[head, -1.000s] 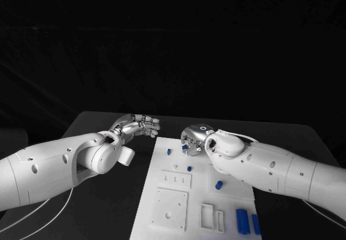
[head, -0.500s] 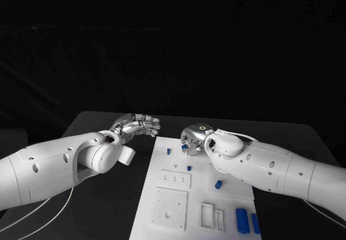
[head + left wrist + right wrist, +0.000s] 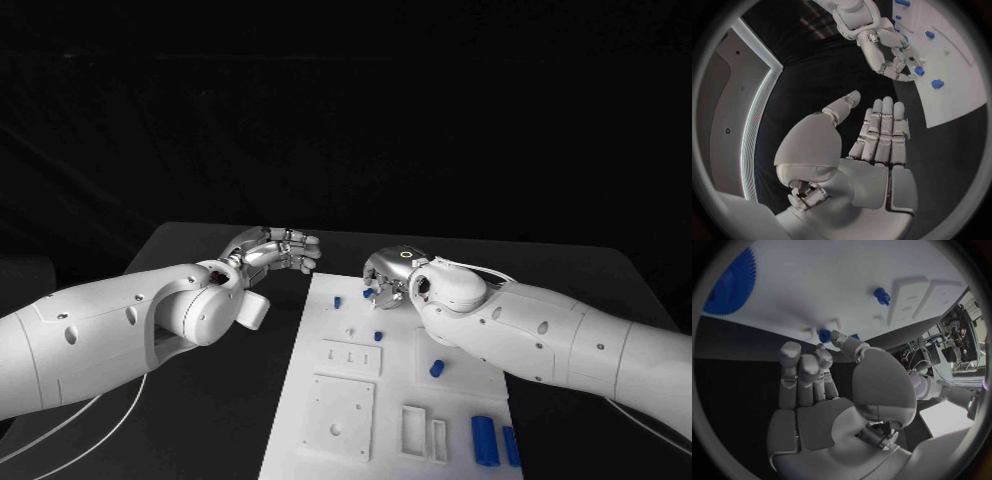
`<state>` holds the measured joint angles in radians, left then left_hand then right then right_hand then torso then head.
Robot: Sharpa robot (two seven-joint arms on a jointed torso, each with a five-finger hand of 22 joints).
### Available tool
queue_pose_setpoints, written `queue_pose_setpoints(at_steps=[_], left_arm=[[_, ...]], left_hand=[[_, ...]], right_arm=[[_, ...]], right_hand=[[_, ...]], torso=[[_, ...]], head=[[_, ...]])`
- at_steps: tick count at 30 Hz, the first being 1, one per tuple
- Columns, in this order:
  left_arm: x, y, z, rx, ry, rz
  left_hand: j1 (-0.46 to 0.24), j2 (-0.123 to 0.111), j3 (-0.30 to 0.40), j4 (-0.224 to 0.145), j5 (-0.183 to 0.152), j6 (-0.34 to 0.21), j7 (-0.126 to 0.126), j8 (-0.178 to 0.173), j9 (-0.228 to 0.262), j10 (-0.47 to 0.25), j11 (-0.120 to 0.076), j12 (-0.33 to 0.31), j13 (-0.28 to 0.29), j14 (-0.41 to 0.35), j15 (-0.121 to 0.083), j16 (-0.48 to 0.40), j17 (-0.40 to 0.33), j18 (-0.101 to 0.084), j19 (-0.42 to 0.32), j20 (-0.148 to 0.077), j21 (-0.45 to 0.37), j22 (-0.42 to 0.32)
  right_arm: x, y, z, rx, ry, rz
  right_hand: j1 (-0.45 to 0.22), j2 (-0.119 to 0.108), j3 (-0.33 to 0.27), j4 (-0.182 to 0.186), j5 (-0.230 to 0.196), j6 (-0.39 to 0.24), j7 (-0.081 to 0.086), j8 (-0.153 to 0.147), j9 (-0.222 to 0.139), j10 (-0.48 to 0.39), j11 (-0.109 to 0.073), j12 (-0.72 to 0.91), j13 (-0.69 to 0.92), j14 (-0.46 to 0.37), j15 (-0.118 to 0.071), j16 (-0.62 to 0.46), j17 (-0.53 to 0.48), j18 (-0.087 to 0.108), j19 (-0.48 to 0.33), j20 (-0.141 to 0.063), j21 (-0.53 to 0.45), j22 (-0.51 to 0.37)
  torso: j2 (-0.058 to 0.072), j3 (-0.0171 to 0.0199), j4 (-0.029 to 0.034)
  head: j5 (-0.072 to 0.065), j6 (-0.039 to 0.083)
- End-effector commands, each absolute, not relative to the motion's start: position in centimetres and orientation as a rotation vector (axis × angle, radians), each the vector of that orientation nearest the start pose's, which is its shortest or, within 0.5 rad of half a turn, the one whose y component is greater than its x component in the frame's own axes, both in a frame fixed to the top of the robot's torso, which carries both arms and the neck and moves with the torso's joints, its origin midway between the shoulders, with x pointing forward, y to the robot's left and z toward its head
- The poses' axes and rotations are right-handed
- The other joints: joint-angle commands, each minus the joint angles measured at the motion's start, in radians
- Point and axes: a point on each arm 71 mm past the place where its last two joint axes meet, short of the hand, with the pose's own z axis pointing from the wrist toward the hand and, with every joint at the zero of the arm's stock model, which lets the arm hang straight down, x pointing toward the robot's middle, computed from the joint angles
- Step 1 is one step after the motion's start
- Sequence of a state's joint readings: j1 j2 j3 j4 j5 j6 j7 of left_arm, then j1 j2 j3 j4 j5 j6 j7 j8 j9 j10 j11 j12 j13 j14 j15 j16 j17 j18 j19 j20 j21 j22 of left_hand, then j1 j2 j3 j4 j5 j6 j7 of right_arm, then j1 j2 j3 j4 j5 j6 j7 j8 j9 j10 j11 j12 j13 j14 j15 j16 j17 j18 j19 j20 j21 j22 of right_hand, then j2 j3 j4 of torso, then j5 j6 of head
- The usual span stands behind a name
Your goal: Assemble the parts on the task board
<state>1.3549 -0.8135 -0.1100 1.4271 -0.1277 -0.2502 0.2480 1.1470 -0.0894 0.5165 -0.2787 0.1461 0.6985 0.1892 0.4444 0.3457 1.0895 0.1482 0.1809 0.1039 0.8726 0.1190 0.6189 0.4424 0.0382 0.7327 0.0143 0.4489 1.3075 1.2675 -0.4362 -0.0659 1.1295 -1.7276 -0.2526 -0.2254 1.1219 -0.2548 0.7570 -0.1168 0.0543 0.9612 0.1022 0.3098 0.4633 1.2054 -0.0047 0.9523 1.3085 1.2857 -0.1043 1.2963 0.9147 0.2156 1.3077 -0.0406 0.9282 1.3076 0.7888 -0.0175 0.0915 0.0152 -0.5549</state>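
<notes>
Nearest, well back from both sets of fingers: two long blue blocks point(image 3: 485, 440) lying side by side on the flat white task board point(image 3: 462, 400), on top of the black counter point(image 3: 577, 265). A bit further on, a short blue peg point(image 3: 436, 368), loose on the board and not close to any fingers. Past that, a tiny blue stud point(image 3: 379, 336), near the right fingers but apart from them.

Then the silver right hand point(image 3: 387, 272), over the far end of the board. Thumb and one finger closed on a small blue round piece point(image 3: 824, 335), the other fingers curled beside it. One more little blue peg point(image 3: 339, 301) just beside those fingers, untouched.

Across from it, the silver left hand point(image 3: 879, 165), out over the counter just off the board's edge. Fingers straight, close together, holding nothing.

Hardly any change from a second ago: same spot for both hands, same pinch on the small piece, no part moved on the board. So, most likely, a slow careful step, with the piece lifted but not yet put in. Hard to tell which hole is meant for it. Most of the job probably still to do.
</notes>
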Motion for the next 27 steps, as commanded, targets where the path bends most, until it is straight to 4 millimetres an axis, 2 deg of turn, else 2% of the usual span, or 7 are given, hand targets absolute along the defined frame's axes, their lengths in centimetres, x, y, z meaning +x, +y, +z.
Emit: queue_pose_setpoints(at_steps=[1,27], left_arm=[[52.22,21.63,-13.74,-0.924,1.551,-1.446],[52.21,21.56,-13.79,-0.925,1.56,-1.447]], left_hand=[[-0.011,0.0,0.002,0.002,-0.001,-0.006,0.019,-0.005,-0.001,-0.007,-0.001,-0.004,0.002,-0.004,-0.004,0.006,-0.001,0.021,-0.007,0.0,0.006,0.02],[-0.01,-0.001,0.003,0.0,-0.002,-0.007,0.019,-0.006,-0.002,-0.008,-0.001,-0.006,0.002,-0.006,-0.003,0.006,-0.002,0.021,-0.009,0.0,0.006,0.02]], right_arm=[[55.34,-9.95,-17.45,-0.371,1.555,0.4],[55.64,-9.59,-18.09,-0.412,1.629,0.36]], right_hand=[[-0.008,0.006,0.005,0.004,-0.005,0.017,0.01,0.006,0.002,-0.01,0.005,0.005,0.014,-0.002,-0.002,0.001,0.003,0.046,0.003,-0.006,0.007,0.021],[-0.019,-0.006,-0.006,0.003,-0.006,0.02,0.009,0.008,0.004,-0.015,0.004,0.014,0.009,-0.001,-0.003,-0.001,0.011,0.046,0.004,-0.009,0.018,0.022]], torso=[[0.0,-0.0008,0.0],[0.0,-0.0011,0.0003]], head=[[-0.001,0.0],[-0.003,-0.002]])
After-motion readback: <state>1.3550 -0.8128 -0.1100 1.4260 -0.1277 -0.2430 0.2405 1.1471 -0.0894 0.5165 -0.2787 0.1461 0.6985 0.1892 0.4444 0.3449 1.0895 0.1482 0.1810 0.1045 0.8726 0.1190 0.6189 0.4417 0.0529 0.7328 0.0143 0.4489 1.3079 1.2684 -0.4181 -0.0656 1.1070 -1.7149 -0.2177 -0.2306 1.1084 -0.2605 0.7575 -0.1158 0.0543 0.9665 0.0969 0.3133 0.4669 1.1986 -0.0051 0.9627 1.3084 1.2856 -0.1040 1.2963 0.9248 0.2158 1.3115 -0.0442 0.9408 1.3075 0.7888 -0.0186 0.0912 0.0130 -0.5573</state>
